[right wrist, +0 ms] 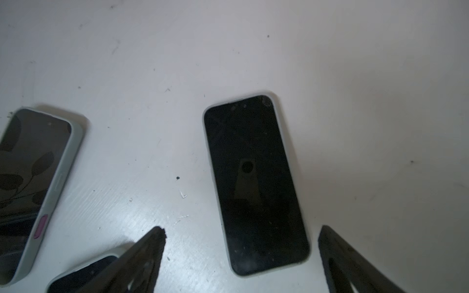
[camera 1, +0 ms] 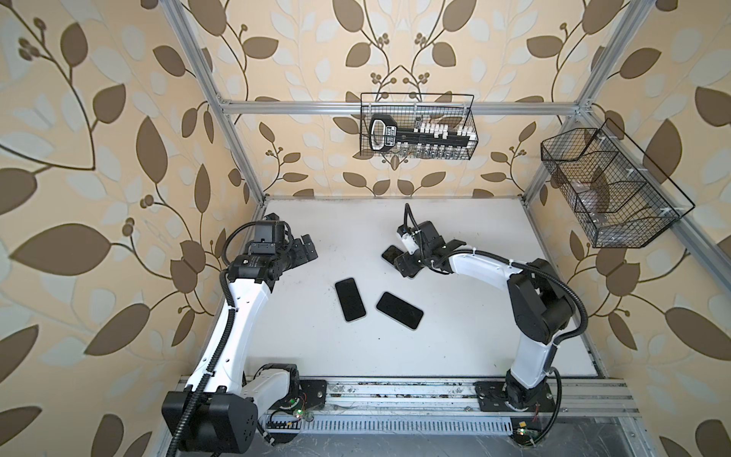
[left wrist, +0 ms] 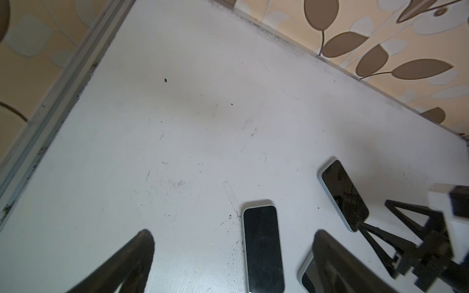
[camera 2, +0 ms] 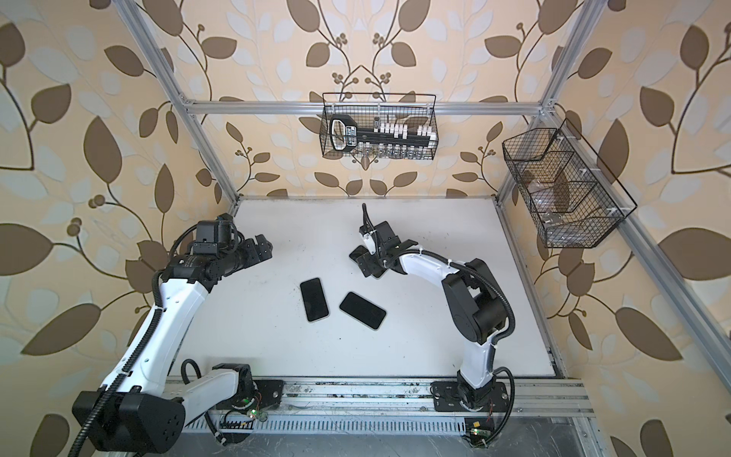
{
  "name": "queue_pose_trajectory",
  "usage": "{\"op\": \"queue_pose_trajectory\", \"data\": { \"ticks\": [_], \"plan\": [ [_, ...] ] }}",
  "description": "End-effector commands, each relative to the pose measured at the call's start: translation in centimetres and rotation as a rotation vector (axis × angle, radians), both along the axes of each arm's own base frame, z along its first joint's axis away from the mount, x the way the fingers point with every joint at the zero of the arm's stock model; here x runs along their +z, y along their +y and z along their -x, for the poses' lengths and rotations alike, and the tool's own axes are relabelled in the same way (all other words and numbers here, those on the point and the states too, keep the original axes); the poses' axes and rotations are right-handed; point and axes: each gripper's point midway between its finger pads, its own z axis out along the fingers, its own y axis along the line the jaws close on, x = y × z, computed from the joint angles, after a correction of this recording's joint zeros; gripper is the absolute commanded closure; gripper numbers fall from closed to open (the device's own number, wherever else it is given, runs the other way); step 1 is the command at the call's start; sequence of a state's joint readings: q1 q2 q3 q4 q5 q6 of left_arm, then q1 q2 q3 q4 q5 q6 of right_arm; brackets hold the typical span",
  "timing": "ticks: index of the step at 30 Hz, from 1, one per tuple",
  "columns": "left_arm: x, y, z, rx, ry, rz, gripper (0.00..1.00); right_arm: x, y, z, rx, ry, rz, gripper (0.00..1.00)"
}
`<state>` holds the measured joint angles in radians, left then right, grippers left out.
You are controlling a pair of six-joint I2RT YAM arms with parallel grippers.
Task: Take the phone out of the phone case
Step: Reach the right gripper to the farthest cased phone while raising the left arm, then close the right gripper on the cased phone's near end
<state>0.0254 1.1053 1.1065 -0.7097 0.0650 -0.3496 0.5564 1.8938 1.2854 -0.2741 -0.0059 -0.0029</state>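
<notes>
White tabletop (camera 1: 474, 316), scuffed and speckled with dark flecks, boxed in by a metal frame (camera 1: 395, 107) and leaf-patterned walls (camera 1: 99, 178). Three phones flat on it, dark screens up, each inside its case.

Towards the far middle, the far phone (right wrist: 256, 182): black glass, rounded corners, thin pale grey-green case rim all round. Small chipped-looking mark at one corner of the screen, dust across the glass.

Nearer, around the middle of the table, the left phone (camera 1: 350, 299) and the right phone (camera 1: 399, 310). Just beside each other and angled apart, not touching in both top views. Same pale case on both; in the right wrist view, a purple side button (right wrist: 40, 228) on the edge of one.

Over the far phone, the right gripper (right wrist: 241, 232): spread wide, one finger on each side of the phone's end. Clear gaps to the case edges, nothing gripped, no contact visible.

At the far left of the table, the left gripper (camera 1: 308, 250): fully spread, empty, raised off the surface, well apart from all three phones.
</notes>
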Motion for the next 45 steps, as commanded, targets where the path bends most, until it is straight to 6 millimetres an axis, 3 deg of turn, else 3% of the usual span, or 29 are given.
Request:
{"op": "queue_pose_trajectory", "data": {
  "ticks": [1,4,14,24,45],
  "plan": [
    [0.5,0.0,-0.6,0.002,-0.020,0.097,0.01,-0.5,0.4,-0.7,0.013,-0.001,0.047,0.07],
    [0.5,1.0,-0.7,0.050,-0.030,0.131,0.01,-1.3,0.0,-1.1,-0.007,0.008,0.073,0.08],
    [0.8,0.7,-0.9,0.046,-0.051,0.162,0.01,-3.9,-1.1,-1.1,-0.034,0.068,0.105,0.11],
    [1.3,1.0,-1.1,0.057,-0.081,0.173,0.01,-5.2,-1.5,-1.0,-0.042,0.101,0.122,0.14],
    [0.2,1.5,-0.2,0.081,-0.038,0.143,0.01,-6.6,-1.4,-1.5,-0.032,0.145,0.096,0.15]
  ]
}}
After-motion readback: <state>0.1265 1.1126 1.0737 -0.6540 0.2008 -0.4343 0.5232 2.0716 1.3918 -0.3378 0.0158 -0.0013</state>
